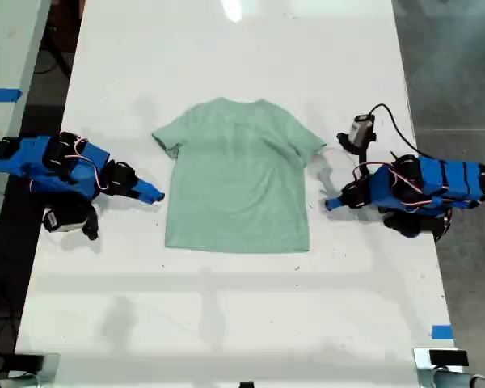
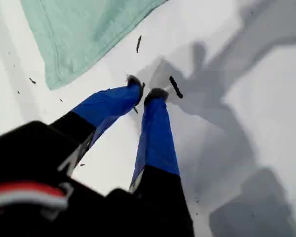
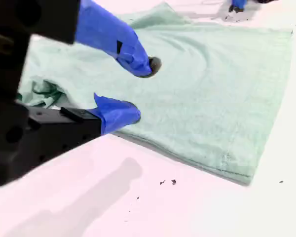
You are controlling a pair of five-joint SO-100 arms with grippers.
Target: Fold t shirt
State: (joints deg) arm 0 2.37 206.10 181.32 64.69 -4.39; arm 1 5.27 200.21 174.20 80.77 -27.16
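T shirt (image 1: 238, 179) flat between fingers (image 3: 119, 112), both grippers apart from cloth.

The t shirt (image 1: 238, 182) is looking like soft matt cloth, pale mint, lightly rumpled, with a stitched hem showing along its edge. The table (image 1: 226, 307) is showing a smooth white surface with a faint sheen, catching soft shadows and dotted with dark specks. My first gripper (image 2: 142, 93) is presenting smooth blue plastic fingers with darker tips; my second gripper (image 3: 140, 89) is looking the same, on matt black plastic housing.
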